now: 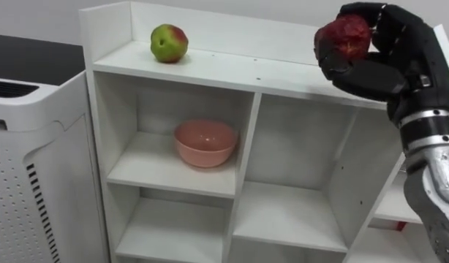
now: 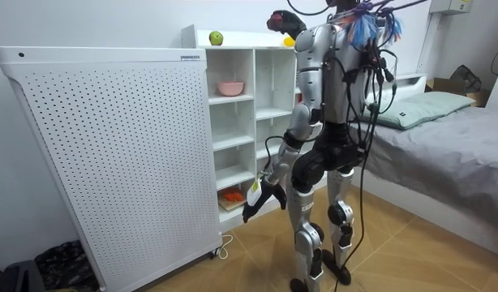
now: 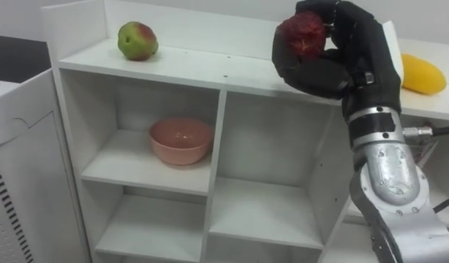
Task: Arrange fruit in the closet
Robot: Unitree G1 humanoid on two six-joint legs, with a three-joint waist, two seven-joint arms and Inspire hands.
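Observation:
A dark red fruit (image 1: 345, 36) is held in my right hand (image 1: 389, 69), whose fingers curl round it, raised just above the right part of the white closet's top board (image 1: 232, 73). A green and red apple (image 1: 169, 43) rests on that board at the left. Further right on the same board lies a yellow mango (image 3: 422, 74). My left hand (image 2: 261, 201) hangs low beside my hip with relaxed fingers and holds nothing. I stand facing the closet (image 2: 241, 122).
A pink bowl (image 1: 205, 142) sits in the upper left compartment. The compartments beside and below it are bare, and something orange (image 2: 233, 195) lies on a low shelf. A tall white perforated unit (image 1: 27, 183) stands left of the closet. A bed (image 2: 444, 138) is to my right.

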